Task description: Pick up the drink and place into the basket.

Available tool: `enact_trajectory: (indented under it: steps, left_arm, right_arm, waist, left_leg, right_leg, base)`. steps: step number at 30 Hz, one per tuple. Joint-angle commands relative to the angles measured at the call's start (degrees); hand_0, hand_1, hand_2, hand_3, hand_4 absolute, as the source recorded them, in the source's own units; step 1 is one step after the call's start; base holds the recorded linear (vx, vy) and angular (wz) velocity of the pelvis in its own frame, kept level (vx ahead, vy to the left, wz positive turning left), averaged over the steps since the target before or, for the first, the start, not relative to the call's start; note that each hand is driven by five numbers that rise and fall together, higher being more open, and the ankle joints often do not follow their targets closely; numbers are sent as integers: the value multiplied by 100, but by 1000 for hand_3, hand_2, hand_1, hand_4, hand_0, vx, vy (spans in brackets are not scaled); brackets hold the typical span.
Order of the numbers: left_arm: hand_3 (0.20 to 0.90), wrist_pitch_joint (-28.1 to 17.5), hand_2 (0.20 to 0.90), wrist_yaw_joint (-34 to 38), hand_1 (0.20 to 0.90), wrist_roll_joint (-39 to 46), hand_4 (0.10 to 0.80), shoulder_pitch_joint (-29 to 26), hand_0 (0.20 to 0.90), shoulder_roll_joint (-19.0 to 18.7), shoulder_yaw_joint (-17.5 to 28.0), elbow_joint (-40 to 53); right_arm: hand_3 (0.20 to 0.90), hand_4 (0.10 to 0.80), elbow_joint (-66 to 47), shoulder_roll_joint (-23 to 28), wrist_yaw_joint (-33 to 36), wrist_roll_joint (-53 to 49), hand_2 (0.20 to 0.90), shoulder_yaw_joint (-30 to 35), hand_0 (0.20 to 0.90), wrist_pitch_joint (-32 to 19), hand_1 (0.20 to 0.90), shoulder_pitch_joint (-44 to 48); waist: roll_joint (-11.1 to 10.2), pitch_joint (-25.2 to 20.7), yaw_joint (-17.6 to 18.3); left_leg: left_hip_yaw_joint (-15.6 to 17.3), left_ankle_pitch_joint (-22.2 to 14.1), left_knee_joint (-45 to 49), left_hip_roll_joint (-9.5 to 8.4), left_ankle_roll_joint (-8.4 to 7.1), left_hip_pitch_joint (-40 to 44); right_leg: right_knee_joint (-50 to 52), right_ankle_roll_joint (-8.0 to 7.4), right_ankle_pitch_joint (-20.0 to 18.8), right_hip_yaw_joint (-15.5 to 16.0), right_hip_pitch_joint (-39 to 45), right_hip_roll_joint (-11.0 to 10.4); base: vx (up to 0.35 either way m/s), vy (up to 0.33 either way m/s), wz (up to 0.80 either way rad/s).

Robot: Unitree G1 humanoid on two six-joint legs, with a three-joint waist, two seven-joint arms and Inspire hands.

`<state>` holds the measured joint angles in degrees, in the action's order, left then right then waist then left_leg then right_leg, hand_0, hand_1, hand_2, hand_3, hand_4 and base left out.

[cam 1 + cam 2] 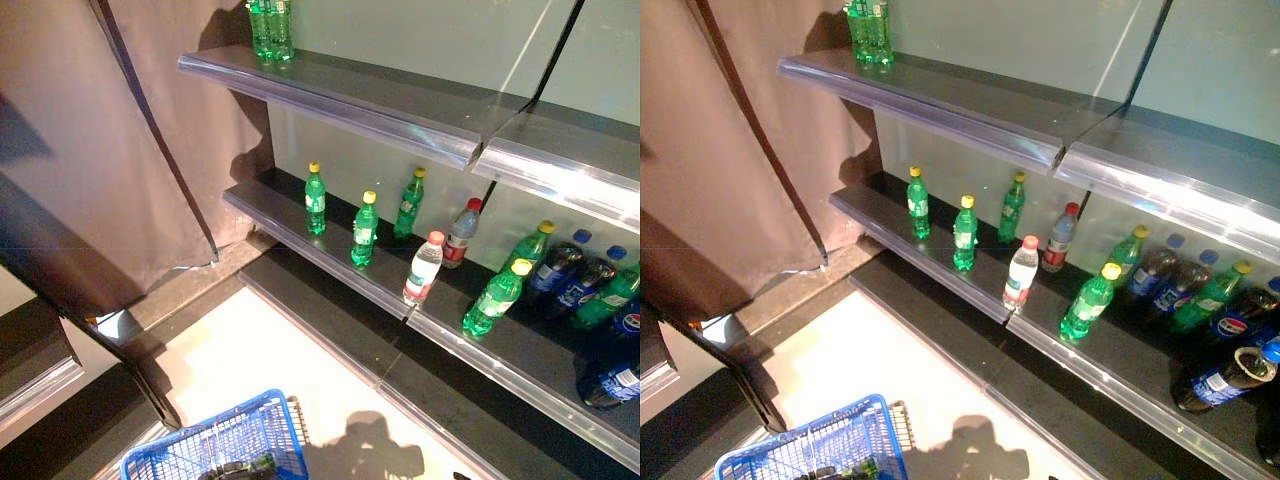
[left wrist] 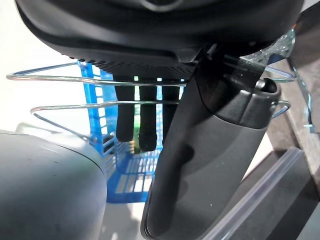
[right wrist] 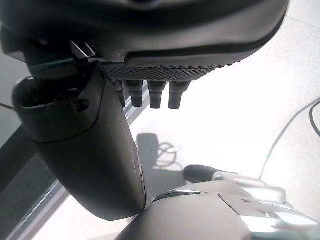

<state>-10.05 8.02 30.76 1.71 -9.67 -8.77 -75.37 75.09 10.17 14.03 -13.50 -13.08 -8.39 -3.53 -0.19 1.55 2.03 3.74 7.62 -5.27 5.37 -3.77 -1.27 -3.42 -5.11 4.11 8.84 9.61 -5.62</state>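
Green bottles with yellow caps (image 1: 364, 229) stand on the middle shelf (image 1: 330, 268), with two clear red-capped bottles (image 1: 423, 267) beside them and dark blue-capped bottles (image 1: 570, 275) further right. The blue basket (image 1: 225, 440) hangs low at the left. Something dark and green lies in it, and I cannot tell what. My left hand (image 2: 145, 120) is shut on the basket's wire handles (image 2: 75, 78). My right hand (image 3: 150, 30) hangs over the white floor away from the shelves, with its fingers relaxed and empty.
Green bottles (image 1: 270, 28) stand on the upper shelf (image 1: 400, 115). A brown curtain (image 1: 120, 150) hangs at the left. A low dark ledge (image 1: 330, 335) runs under the shelves, next to the white floor (image 1: 240, 360).
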Motion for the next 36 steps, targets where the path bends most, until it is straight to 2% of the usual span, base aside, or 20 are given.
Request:
enact_trajectory:
  steps: [1,5,24,33,36]
  left_arm:
    - [200,-187,300,-42,300,-183,100,-281,300,90,-260,9]
    - [200,-355,300,-171,300,-91,100,-255,300,97,-269,62]
    - [200,-383,300,-209,300,-196,100,-195,300,89,-261,26]
    - [200,-313,300,-236,300,-393,100,-139,300,61,-273,93]
    - [200,-267,300,-226,300,-432,100,-84,300,5,-328,231]
  right_arm:
    - [900,800,53,-27,-61,-148,900,-45,900,-37,900,361]
    - [900,800,70,-7,-61,-131,900,-16,900,-102,900,370]
    - [900,800,211,42,221,109,900,34,900,-457,900,372]
    - [900,800,-111,128,293,636,900,-196,900,-1086,900,496]
    - [900,800,-601,213,-4,502,900,-366,900,-1309,900,556]
  waist:
    - [18,386,-147]
    - [27,380,-163]
    - [68,344,-162]
    - [56,301,-240]
    - [24,306,-274]
  left_leg:
    - [5,-632,27,149,16,507]
    - [3,-618,27,165,1,510]
    - [54,-609,27,221,-33,575]
    - [42,-619,27,230,-61,622]
    - [21,-611,27,231,-56,609]
  right_leg:
    - [-158,-95,-803,-45,-523,-308]
    - [-158,-89,-795,-18,-511,-302]
    - [-158,-81,-762,68,-433,-316]
    - [-158,-98,-751,172,-367,-340]
    - [-158,-97,-758,186,-372,-331]
  base:
    - [0,0,0]
    - [0,0,0]
    - [0,0,0]
    - [0,0,0]
    - [0,0,0]
